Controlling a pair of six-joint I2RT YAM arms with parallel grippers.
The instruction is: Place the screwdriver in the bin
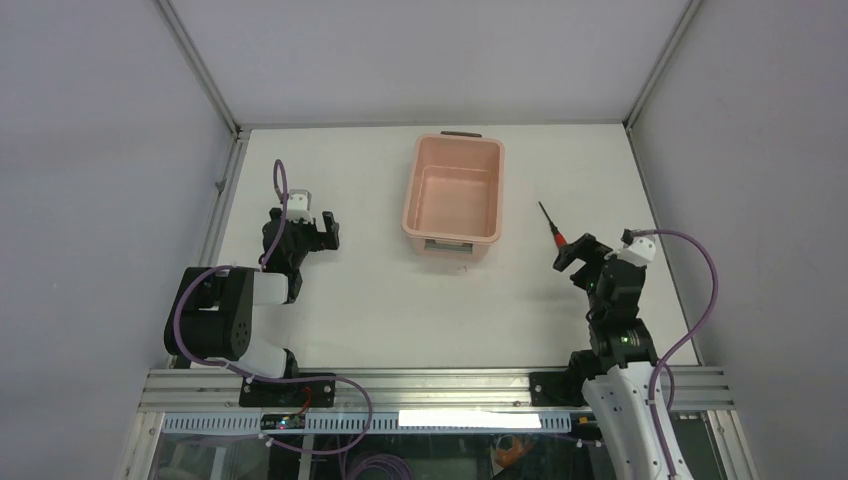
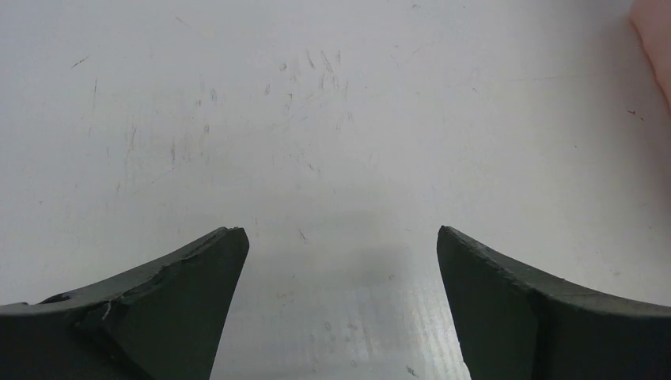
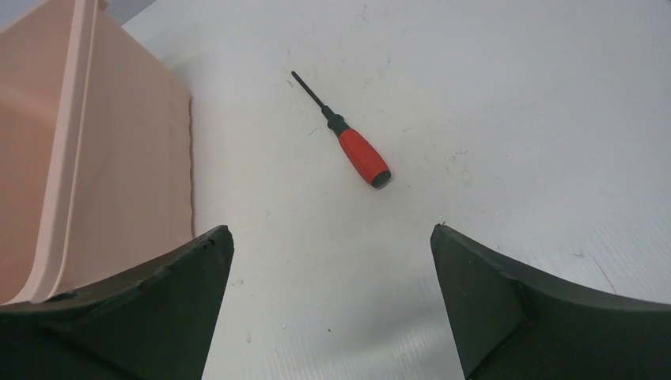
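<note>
The screwdriver, red handle and thin black shaft, lies flat on the white table right of the bin, shaft pointing away. It also shows in the right wrist view. The salmon-pink bin stands empty at the middle back; its wall shows at the left of the right wrist view. My right gripper is open and empty, just short of the handle end. My left gripper is open and empty over bare table, left of the bin.
Grey walls and aluminium frame posts enclose the table on three sides. The bin's pink corner shows at the right edge of the left wrist view. Purple cables loop from both arms.
</note>
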